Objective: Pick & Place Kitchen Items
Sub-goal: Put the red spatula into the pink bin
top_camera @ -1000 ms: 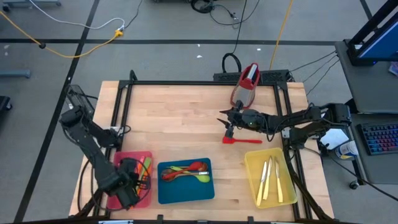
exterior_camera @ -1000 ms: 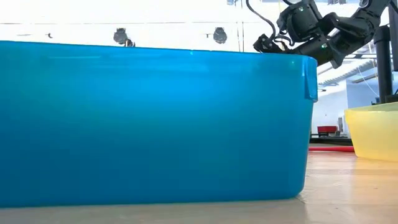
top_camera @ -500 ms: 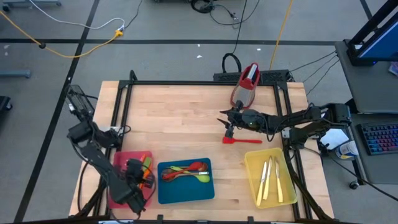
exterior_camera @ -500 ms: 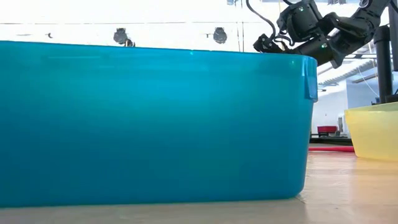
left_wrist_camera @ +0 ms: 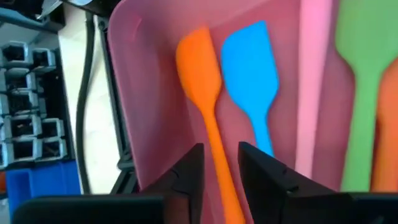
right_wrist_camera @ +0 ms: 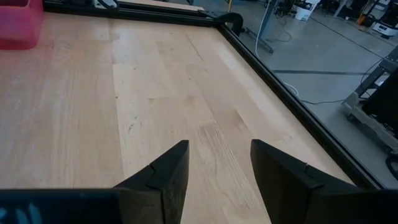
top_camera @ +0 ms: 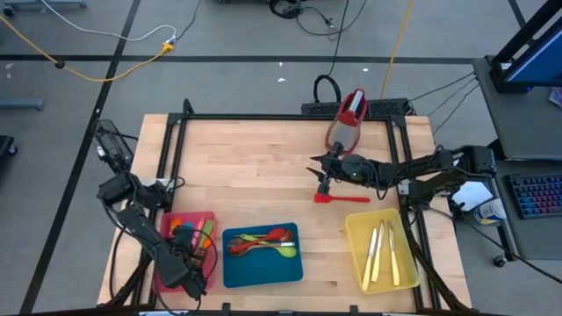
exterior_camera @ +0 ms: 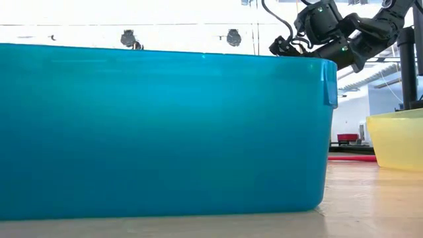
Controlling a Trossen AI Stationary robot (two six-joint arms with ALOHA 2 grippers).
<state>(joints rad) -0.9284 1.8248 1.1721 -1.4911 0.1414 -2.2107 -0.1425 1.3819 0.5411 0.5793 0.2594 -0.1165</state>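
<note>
Sorting looks nearly done. The left tool (top_camera: 189, 263) hangs over the red tray (top_camera: 165, 230) at the front-left of the surface (top_camera: 246, 167), fingers a small gap apart with nothing held. In the left wrist view the orange spatula (left_wrist_camera: 205, 93) lies in the tray with its handle running under that gap; the blue spatula (left_wrist_camera: 252, 68) is just beside it, with pink and green ones further along. Judged: a release just made or a grasp being lined up, can't tell which.

The blue tray (top_camera: 262, 268), next to the left tool, holds the green and red spoons (top_camera: 263, 241). The yellow tray (top_camera: 356, 233), in front of the right tool, holds the cream knives (top_camera: 382, 250).

The right tool (top_camera: 323, 174) hovers at mid-surface, fingers parted wide and empty in its wrist view. The red spatula (top_camera: 338, 198) lies loose on the wood just in front of it, the only slim utensil seen outside a tray. The metal grater (top_camera: 349, 118) stands just behind that tool.

Left to do, as judged: the red spatula into a tray.
</note>
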